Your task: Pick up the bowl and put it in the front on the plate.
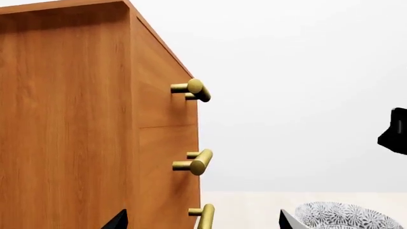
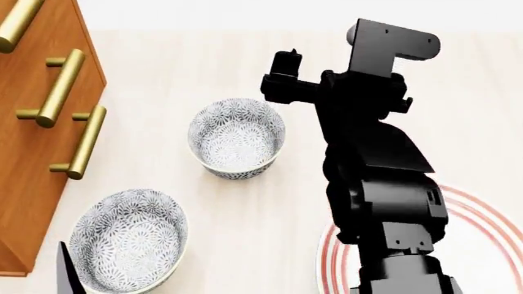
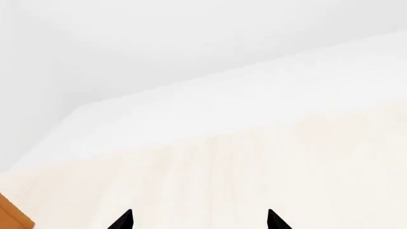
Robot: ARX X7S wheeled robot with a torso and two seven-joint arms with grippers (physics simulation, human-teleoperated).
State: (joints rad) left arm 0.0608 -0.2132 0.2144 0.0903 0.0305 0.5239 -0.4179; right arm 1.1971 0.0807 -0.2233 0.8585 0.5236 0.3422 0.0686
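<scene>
Two alike white bowls with grey-blue flower pattern stand on the pale table: one further back [image 2: 237, 138], one nearer [image 2: 129, 240] by the cabinet. The plate [image 2: 478, 211], white with red rings, lies at the near right, partly hidden under my right arm [image 2: 376, 159]. My left gripper [image 1: 203, 222] is open. One of its fingers [image 2: 67, 272] shows just left of the nearer bowl, and a bowl rim [image 1: 346, 215] sits beside one fingertip. My right gripper [image 3: 198, 220] is open over bare table, holding nothing.
A wooden drawer cabinet [image 2: 33, 122] with brass bar handles [image 2: 61, 79] stands along the left, close to the nearer bowl. In the left wrist view the cabinet [image 1: 70, 119] fills half the frame. A white wall lies behind the table.
</scene>
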